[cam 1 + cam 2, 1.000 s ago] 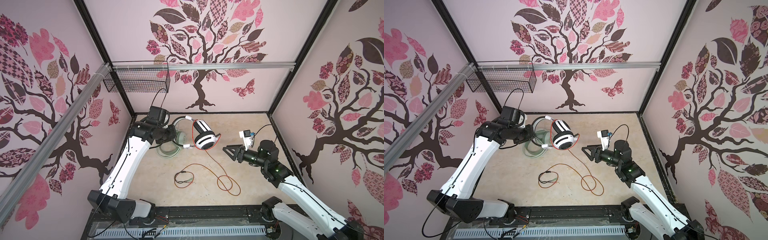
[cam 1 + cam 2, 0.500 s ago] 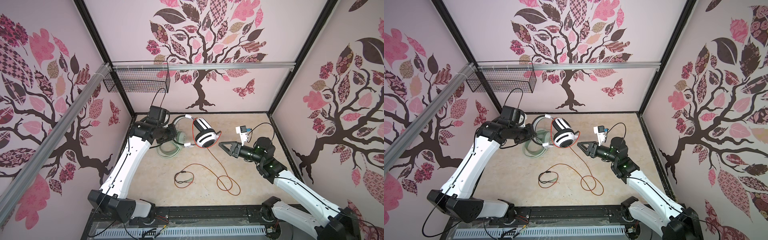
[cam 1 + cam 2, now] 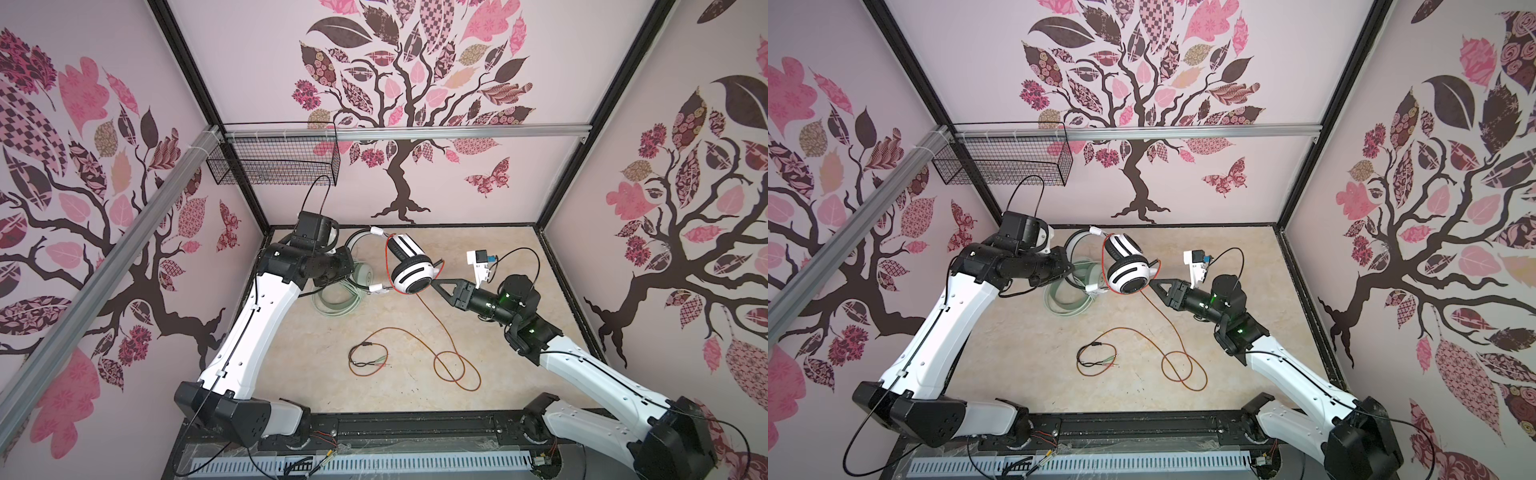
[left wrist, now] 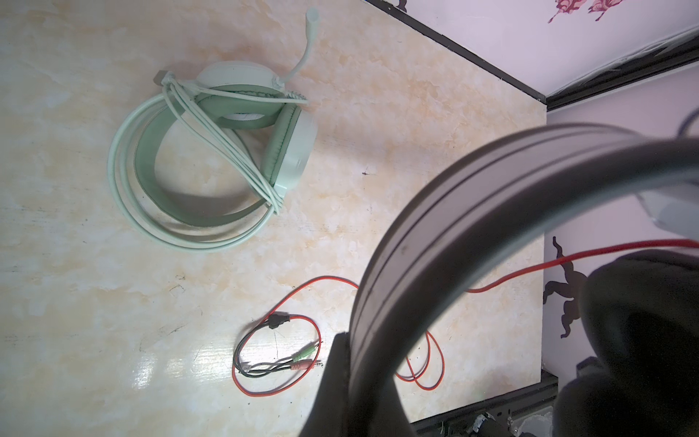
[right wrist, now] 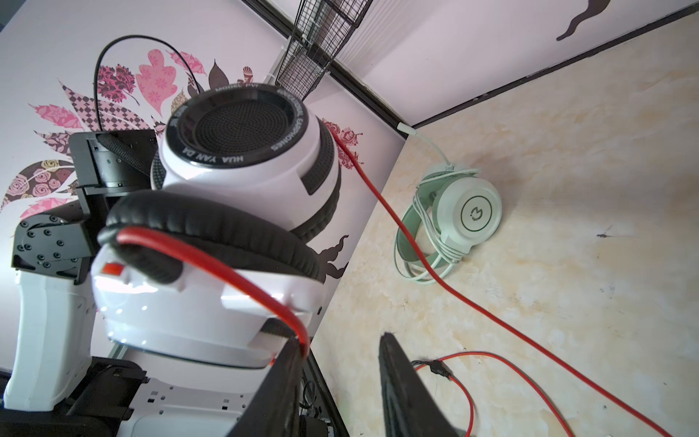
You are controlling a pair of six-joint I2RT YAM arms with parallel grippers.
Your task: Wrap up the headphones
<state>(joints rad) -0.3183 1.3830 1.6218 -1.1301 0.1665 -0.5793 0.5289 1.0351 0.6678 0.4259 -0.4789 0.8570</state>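
Observation:
My left gripper (image 3: 348, 268) (image 4: 363, 363) is shut on the thin black band (image 4: 491, 212) of the white-and-black headphones (image 3: 411, 270) (image 3: 1127, 266) and holds them above the table at the back. One turn of their orange-red cable (image 3: 440, 332) (image 5: 491, 302) lies over the ear cups (image 5: 242, 151). The rest trails in loops to the plugs (image 3: 370, 361) (image 4: 302, 359) on the table. My right gripper (image 3: 435, 284) (image 5: 340, 344) is open at the lower ear cup, with the cable passing one fingertip (image 5: 293, 353). The mint-green headphones (image 3: 336, 297) (image 4: 212, 151) lie wrapped in their pale cable under the left arm.
A black wire basket (image 3: 274, 162) hangs on the back wall's rail at the left. Patterned walls close in the marble-look table (image 3: 498, 374) on three sides. A black rail (image 3: 415, 424) with both arm bases runs along the front edge.
My right gripper has moved left up to the white ear cup and its jaws have narrowed. The left arm and the held headphones have barely shifted.

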